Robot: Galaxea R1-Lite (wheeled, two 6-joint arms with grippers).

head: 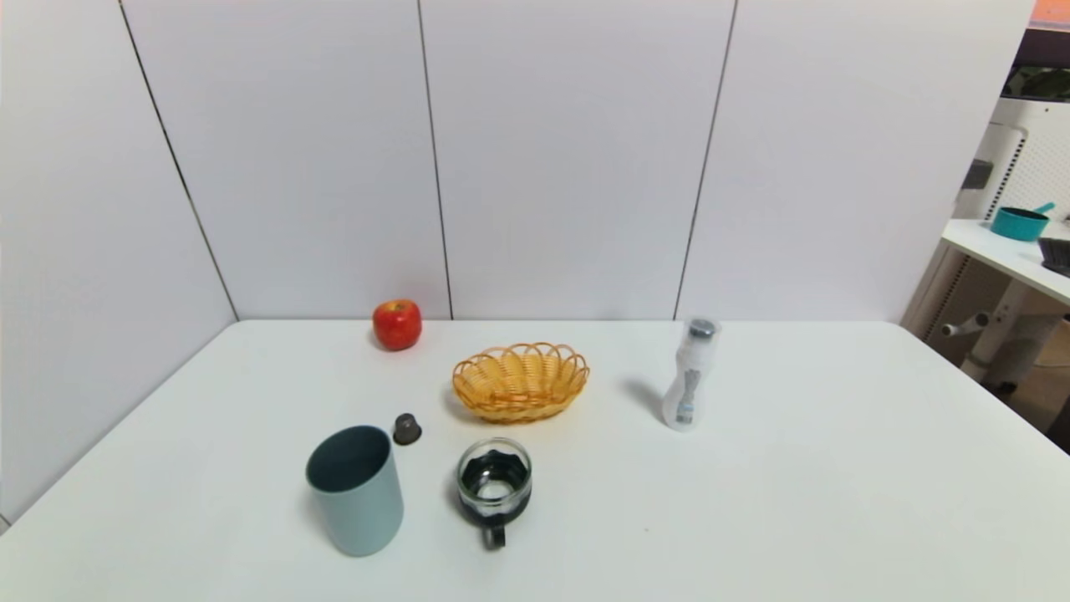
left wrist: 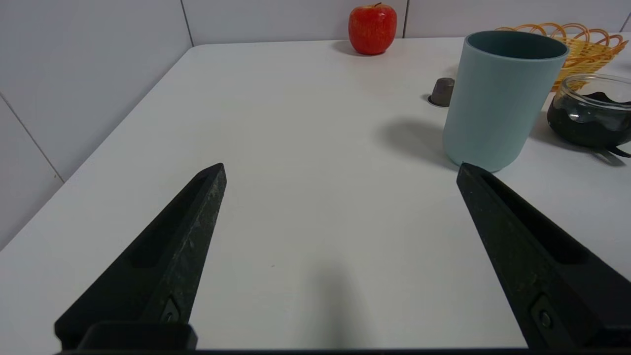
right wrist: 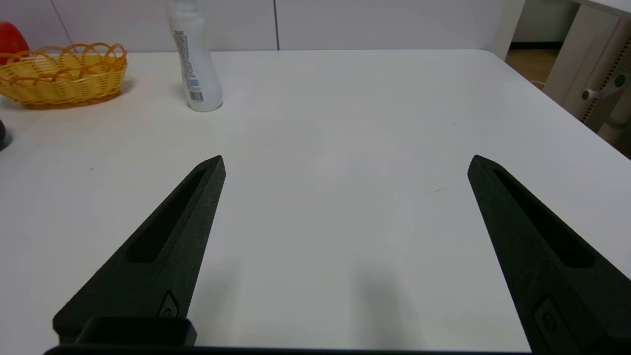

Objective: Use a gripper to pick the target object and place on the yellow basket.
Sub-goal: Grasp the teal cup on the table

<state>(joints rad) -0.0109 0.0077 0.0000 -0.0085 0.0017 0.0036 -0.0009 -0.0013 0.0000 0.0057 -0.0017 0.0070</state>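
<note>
Both arms sit parked at the near edge of the table, neither one visible from the head camera. The left gripper [left wrist: 340, 170] has its fingers spread wide with nothing between them; the right gripper [right wrist: 345, 165] is likewise released and empty.

The target, a tall teal-grey cup [head: 355, 489], stands upright at the near left of the white table [head: 794, 468], mouth up, apparently empty. The yellow wicker basket [head: 521, 381] lies farther back and to the right of it, near the table's middle, with nothing visible in it. Between the two stand a small dark capsule [head: 407, 429], just beyond the cup, and a short glass mug with a black handle [head: 494, 485], just to the cup's right. A red apple [head: 397, 324] sits at the far edge; a white bottle [head: 690, 376] stands to the right of the basket.

Assessment: no step has begun; the approach to the cup is in hand. The left gripper is the better placed, as the cup [left wrist: 503, 98] lies ahead of it and to its right. Recommend bringing the open fingers to either side of the cup's wall around mid-height, closing firmly, since a smooth cylinder may slip. The glass mug stands close on the right; the right-hand finger should enter carefully. Lift clear of the mug and capsule before carrying toward the basket, and set the cup down inside the scalloped rim, not upon it.
</note>
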